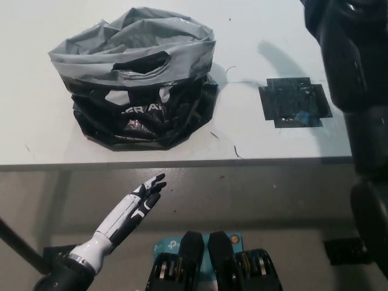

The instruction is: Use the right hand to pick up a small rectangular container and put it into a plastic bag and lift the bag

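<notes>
From the head view, the plastic bag [136, 85] sits on the white bench [36, 130], toward its left side, standing upright with its mouth open with its grey rim folded over the black lower part. A cut-out handle slot faces the camera near the top edge. The bag looks thin, light and slippery, with no stiffness of its own, so it will likely sag and shift when lifted; the handle slot or the bunched rim seems the sensible place to take hold.

The small rectangular container is not visible anywhere on the bench. Whether it lies inside the bag cannot be told, since the folded rim hides the inside. To the right of the bag, well apart from it, a dark patch of tape [295, 102] lies flat on the bench.

The black right arm [348, 54] rises along the right edge and is cut off by the top of the picture; the right hand is out of frame, so its fingers cannot be judged.

The white left hand [142, 199] rests below the bench edge at the lower left, holding nothing, its fingers stretched out and slightly apart.
</notes>
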Robot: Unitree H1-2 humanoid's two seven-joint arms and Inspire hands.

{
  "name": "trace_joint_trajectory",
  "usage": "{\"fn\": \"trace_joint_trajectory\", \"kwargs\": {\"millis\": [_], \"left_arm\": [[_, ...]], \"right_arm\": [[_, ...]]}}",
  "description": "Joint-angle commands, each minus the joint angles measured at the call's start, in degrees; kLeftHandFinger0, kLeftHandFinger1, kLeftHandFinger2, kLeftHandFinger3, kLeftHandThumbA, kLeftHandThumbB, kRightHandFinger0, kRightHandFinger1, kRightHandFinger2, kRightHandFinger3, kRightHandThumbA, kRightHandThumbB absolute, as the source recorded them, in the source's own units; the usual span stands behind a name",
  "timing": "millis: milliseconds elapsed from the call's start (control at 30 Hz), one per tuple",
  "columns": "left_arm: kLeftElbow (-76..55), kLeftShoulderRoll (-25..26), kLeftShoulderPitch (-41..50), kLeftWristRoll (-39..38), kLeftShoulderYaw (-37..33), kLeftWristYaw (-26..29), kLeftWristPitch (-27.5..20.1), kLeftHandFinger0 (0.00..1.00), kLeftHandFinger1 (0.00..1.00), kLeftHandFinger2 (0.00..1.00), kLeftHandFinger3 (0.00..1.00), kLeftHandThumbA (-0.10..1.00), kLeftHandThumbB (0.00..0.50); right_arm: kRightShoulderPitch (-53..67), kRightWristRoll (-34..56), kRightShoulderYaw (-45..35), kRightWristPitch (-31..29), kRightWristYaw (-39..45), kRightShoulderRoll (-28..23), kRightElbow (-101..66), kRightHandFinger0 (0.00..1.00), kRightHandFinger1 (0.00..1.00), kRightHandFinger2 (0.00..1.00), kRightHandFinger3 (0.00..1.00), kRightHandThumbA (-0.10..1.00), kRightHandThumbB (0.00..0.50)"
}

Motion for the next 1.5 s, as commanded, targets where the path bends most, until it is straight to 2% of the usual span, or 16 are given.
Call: {"fn": "trace_joint_trajectory", "kwargs": {"millis": [0, 100, 200, 233, 267, 300, 400, 433, 533, 633, 700, 767, 933, 1033, 1167, 1467], "left_arm": [[0.3, 1.4, -6.6, -1.1, 1.8, -0.1, -2.9, 1.0, 1.0, 1.0, 1.0, 1.0, 0.307], [1.1, 1.3, -7.8, -1.8, 2.6, 0.2, -3.0, 1.0, 1.0, 1.0, 1.0, 1.0, 0.322], [1.7, 1.0, -9.1, -2.0, 3.2, 0.8, -2.9, 1.0, 1.0, 1.0, 1.0, 1.0, 0.332], [2.1, 1.1, -9.5, -2.2, 3.3, 0.7, -3.1, 1.0, 1.0, 1.0, 1.0, 1.0, 0.322], [2.5, 1.1, -10.1, -2.3, 3.5, 0.7, -3.3, 1.0, 1.0, 1.0, 1.0, 1.0, 0.313], [2.8, 1.2, -10.6, -2.4, 3.6, 0.8, -3.5, 1.0, 1.0, 1.0, 1.0, 1.0, 0.317], [3.3, 1.0, -11.6, -3.1, 4.3, 0.9, -2.7, 1.0, 1.0, 1.0, 1.0, 1.0, 0.332], [3.7, 0.9, -12.1, -3.6, 4.5, 0.9, -2.8, 1.0, 1.0, 1.0, 1.0, 1.0, 0.316], [4.0, 0.7, -12.5, -4.2, 4.9, 0.9, -2.6, 1.0, 1.0, 1.0, 1.0, 1.0, 0.321], [4.2, 0.6, -12.3, -4.4, 5.2, 1.2, -2.9, 1.0, 1.0, 1.0, 1.0, 1.0, 0.328], [4.2, 0.6, -11.8, -4.0, 5.1, 1.4, -3.3, 1.0, 1.0, 1.0, 1.0, 1.0, 0.33], [3.6, 0.4, -10.6, -4.1, 5.2, 1.5, -3.0, 1.0, 1.0, 1.0, 1.0, 1.0, 0.348], [3.8, 0.1, -9.2, -4.1, 5.6, 2.0, -4.2, 1.0, 1.0, 1.0, 1.0, 1.0, 0.356], [3.6, 0.1, -8.5, -3.9, 5.4, 2.0, -4.9, 1.0, 1.0, 1.0, 1.0, 1.0, 0.357], [2.4, 0.2, -6.0, -3.3, 4.9, 1.8, -4.8, 1.0, 1.0, 1.0, 1.0, 1.0, 0.36], [0.7, -0.2, 2.3, -1.8, 2.9, 1.6, -7.0, 1.0, 1.0, 1.0, 1.0, 1.0, 0.333]], "right_arm": [[10.1, -7.2, -2.1, -5.2, 2.5, -12.4, -48.5, 1.0, 1.0, 1.0, 1.0, 0.94, 0.412], [17.0, -5.1, -6.6, -6.4, 3.5, -15.3, -62.2, 1.0, 1.0, 1.0, 1.0, 0.98, 0.418], [24.0, -0.9, -11.2, -8.2, 4.1, -17.8, -72.7, 1.0, 1.0, 1.0, 1.0, 1.0, 0.468], [26.4, 0.1, -12.6, -10.6, 4.4, -18.4, -75.0, 1.0, 1.0, 1.0, 1.0, 0.99, 0.438], [27.8, 0.6, -13.4, -12.4, 4.6, -18.9, -76.4, 1.0, 1.0, 1.0, 1.0, 1.0, 0.488], [29.7, 0.5, -14.4, -16.3, 4.8, -18.8, -77.3, 1.0, 1.0, 1.0, 1.0, 1.0, 0.396], [37.7, 1.9, -16.4, -23.3, 3.6, -19.3, -80.4, 1.0, 1.0, 1.0, 1.0, 0.93, 0.472], [41.1, 2.4, -15.3, -28.5, 3.5, -17.2, -80.4, 1.0, 1.0, 1.0, 1.0, 0.84, 0.468], [47.1, -2.0, -12.5, -34.6, 3.5, -12.6, -80.4, 1.0, 1.0, 1.0, 1.0, 0.93, 0.442], [52.0, -4.8, -9.2, -33.1, 5.1, -10.3, -80.4, 1.0, 1.0, 1.0, 1.0, 1.0, 0.412], [54.7, -7.1, -5.6, -35.0, 5.7, -7.6, -75.7, 1.0, 1.0, 1.0, 1.0, 1.0, 0.385], [55.9, -10.5, -2.7, -33.8, 4.1, -5.7, -68.4, 1.0, 1.0, 1.0, 1.0, 1.0, 0.416], [53.3, -19.1, 2.3, -40.3, -1.1, -3.5, -44.4, 1.0, 1.0, 1.0, 1.0, 1.0, 0.346], [53.1, -20.3, 3.6, -42.1, -3.4, -1.7, -35.8, 1.0, 1.0, 1.0, 1.0, 1.0, 0.368], [55.7, -20.2, 5.0, -44.7, -3.0, -1.6, -27.5, 1.0, 1.0, 1.0, 1.0, 0.96, 0.293], [64.5, -24.5, 10.2, -47.8, -3.3, -1.3, -23.0, 1.0, 1.0, 1.0, 1.0, 0.94, 0.346]]}}
